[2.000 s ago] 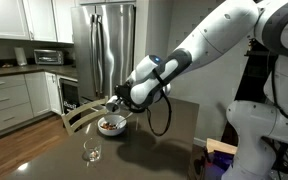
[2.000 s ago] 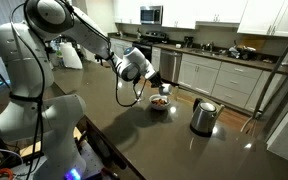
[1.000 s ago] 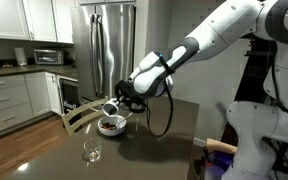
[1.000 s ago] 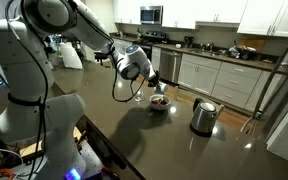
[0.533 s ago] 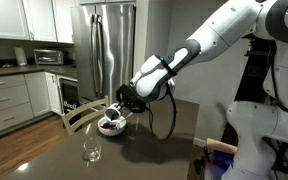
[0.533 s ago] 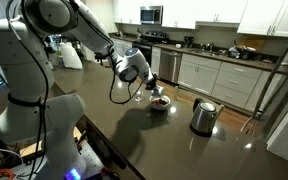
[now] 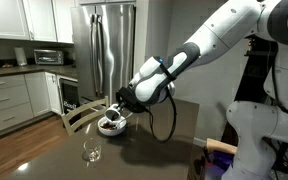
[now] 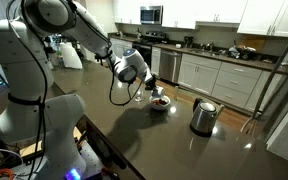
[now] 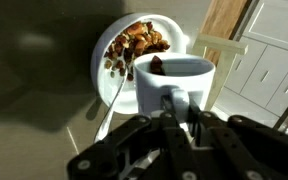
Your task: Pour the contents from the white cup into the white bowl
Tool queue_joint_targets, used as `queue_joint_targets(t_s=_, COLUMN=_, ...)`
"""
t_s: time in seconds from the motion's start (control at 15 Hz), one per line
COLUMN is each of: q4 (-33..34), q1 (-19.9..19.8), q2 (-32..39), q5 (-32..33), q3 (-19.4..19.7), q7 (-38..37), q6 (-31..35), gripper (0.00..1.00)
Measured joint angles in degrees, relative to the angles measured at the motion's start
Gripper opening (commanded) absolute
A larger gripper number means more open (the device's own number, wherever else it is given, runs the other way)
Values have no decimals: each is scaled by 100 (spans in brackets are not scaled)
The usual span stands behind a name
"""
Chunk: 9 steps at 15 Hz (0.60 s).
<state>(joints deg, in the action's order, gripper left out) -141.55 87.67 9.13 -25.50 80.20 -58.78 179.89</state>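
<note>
White cup (image 9: 174, 80): being gripped by clamped fingers (image 9: 170, 108), hanging just over the white bowl (image 9: 98, 62); bowl lying directly beyond the cup's far lip.

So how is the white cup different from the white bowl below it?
The white cup is smaller; the white bowl is wider. The cup is held up by the jaws, while the bowl sits on the table. The bowl holds a heap of brown pieces; the cup shows only a dark bit near its rim. Both are round and white.
</note>
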Motion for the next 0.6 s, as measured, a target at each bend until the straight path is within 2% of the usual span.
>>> queue_joint_targets(t_s=0.6, q4=24, q1=85, q2=683, q5=0, q3=-3, q7=0, q6=181, gripper=4)
